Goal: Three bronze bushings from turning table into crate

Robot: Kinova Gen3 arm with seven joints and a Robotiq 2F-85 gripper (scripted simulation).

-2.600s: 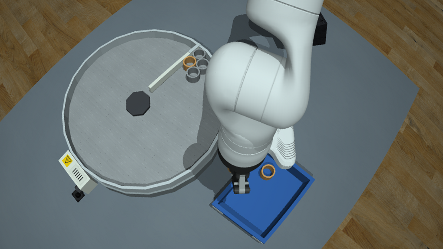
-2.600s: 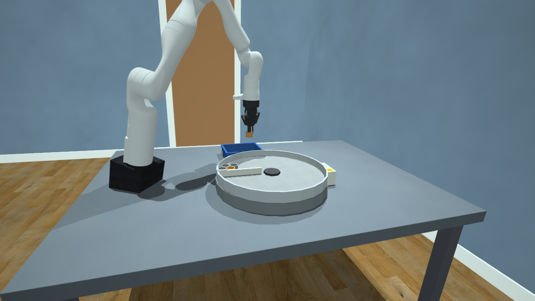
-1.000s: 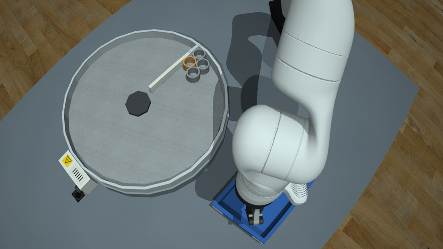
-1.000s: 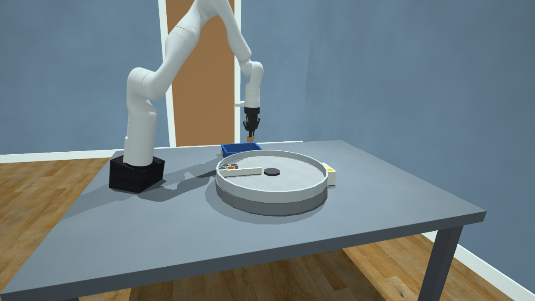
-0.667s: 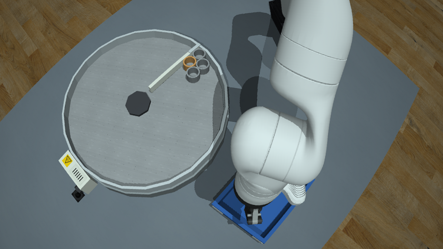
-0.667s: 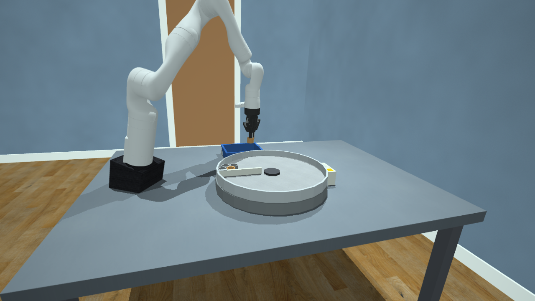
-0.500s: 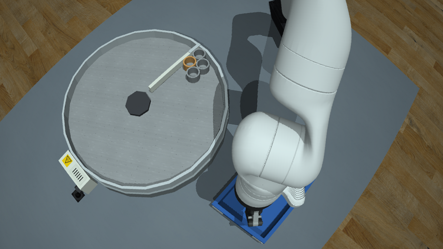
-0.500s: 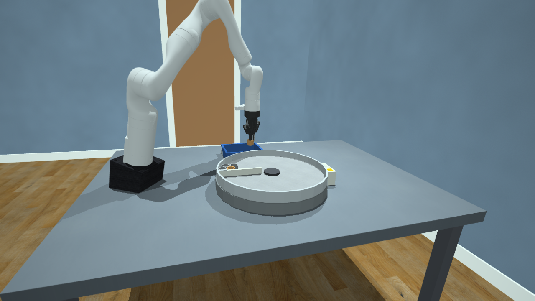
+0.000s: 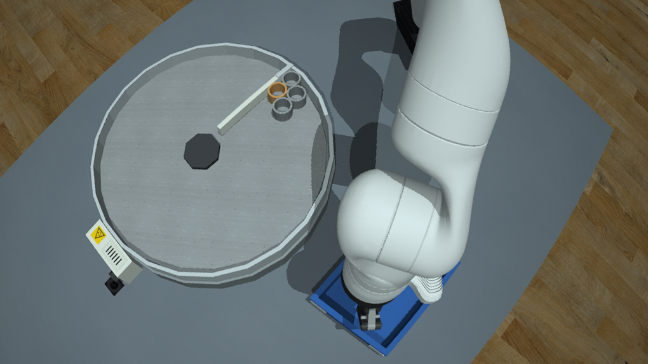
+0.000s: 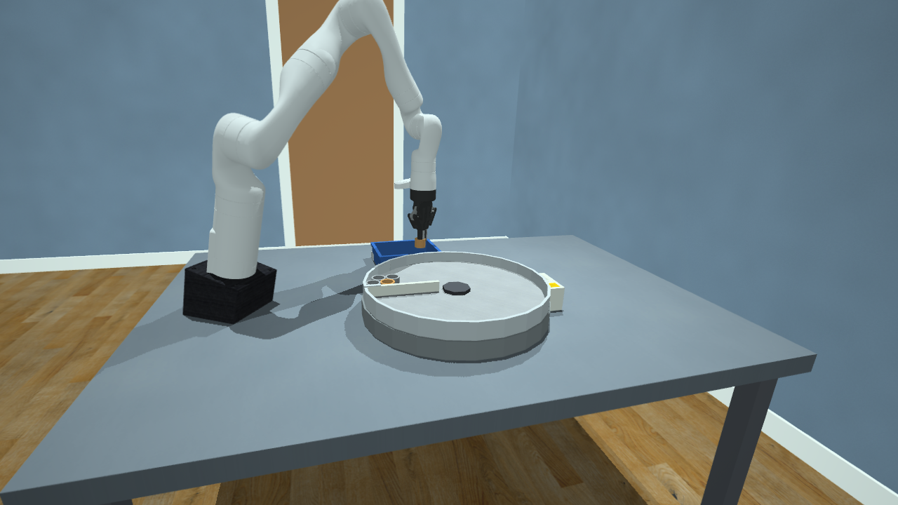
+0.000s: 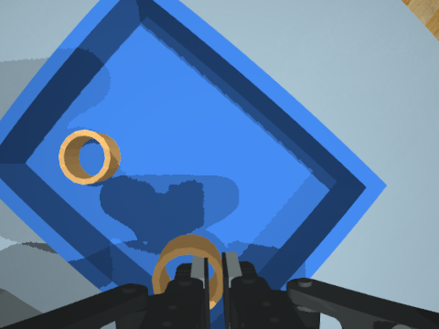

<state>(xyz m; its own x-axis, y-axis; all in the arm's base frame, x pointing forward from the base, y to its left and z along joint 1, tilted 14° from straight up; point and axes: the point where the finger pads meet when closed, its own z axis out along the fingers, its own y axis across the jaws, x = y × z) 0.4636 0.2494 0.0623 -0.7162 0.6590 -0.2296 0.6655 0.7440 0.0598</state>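
My hand point(image 11: 214, 287) pinches a bronze bushing point(image 11: 183, 262) by its wall, low over the blue crate point(image 11: 342, 185). I judge it rigid, light and smooth, so a wall pinch suits.

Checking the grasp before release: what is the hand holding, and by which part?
The hand grips a bronze bushing by its wall, one finger inside the bore and one outside, above the blue crate.

The crate point(image 11: 360, 189) is blue, the bushings point(image 11: 90, 156) bronze. Three grey bushings point(image 9: 296, 95) sit on the pale grey turning table point(image 9: 141, 263). The pincer point(image 11: 215, 287) is black.
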